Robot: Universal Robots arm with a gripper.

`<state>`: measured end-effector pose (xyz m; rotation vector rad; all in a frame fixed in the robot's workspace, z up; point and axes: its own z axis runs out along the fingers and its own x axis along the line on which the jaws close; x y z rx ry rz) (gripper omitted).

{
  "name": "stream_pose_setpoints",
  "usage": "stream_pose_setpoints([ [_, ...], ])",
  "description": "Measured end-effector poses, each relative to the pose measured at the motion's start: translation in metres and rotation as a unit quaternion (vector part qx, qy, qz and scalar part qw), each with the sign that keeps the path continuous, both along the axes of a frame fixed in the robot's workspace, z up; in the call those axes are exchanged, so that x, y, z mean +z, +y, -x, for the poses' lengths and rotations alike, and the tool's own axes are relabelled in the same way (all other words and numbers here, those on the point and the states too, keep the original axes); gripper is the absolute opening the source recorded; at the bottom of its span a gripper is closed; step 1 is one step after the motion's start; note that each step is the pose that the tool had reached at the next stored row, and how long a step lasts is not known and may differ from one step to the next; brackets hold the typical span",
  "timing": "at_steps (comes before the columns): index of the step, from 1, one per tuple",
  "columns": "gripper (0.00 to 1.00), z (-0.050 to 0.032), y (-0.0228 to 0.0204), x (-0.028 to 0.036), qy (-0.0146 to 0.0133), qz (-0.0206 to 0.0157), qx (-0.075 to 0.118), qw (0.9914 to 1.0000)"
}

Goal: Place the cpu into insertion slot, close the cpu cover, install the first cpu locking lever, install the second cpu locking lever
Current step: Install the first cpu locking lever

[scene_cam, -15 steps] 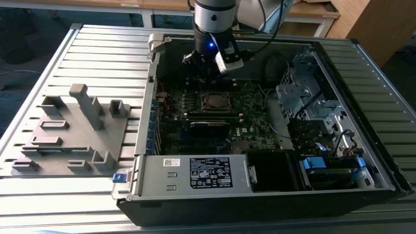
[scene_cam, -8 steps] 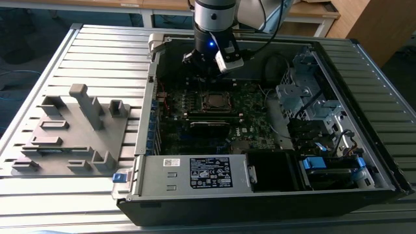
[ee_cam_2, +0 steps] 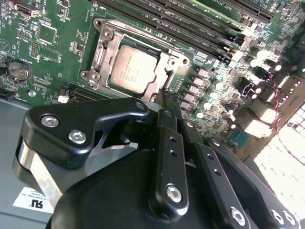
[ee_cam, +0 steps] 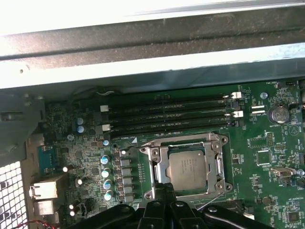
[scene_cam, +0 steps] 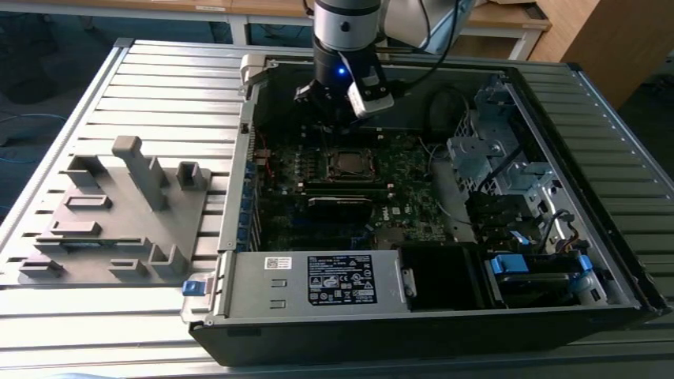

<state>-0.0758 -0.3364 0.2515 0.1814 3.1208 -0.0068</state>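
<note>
hiding one edge of the cpu cover (ee_cam_2: pixel 101 55), jaws pinched shut, empty

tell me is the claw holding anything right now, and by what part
Nothing: the claw is shut, tips together and empty, poised at the edge of the cpu cover, with the cpu seated underneath.

I read "DELL" on the circuit board. Print on the case label (scene_cam: pixel 340 279) and the cpu (ee_cam_2: pixel 135 68) is too small to make out.

Ribbed metal table (scene_cam: pixel 126 87); wooden desks (scene_cam: pixel 516 17) behind; dark floor (scene_cam: pixel 43 71) at exterior view's left.
</note>
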Motion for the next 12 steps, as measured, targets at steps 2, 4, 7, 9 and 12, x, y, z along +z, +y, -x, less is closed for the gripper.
stream_pose_setpoints([
  [2,0.11,0.0016,0.0000,0.0000,-0.0006,0.0000,0.000,1.00000],
  [4,0.11,0.0033,0.0000,0.0000,-0.0011,0.0000,0.000,1.00000],
  [7,0.11,0.0060,0.0000,0.0000,-0.0020,0.0000,0.000,1.00000],
  [9,0.11,0.0075,0.0000,0.0000,-0.0023,0.0000,0.000,1.00000],
  [12,0.11,0.0089,0.0000,0.0000,-0.0025,-0.0004,0.000,1.00000],
])
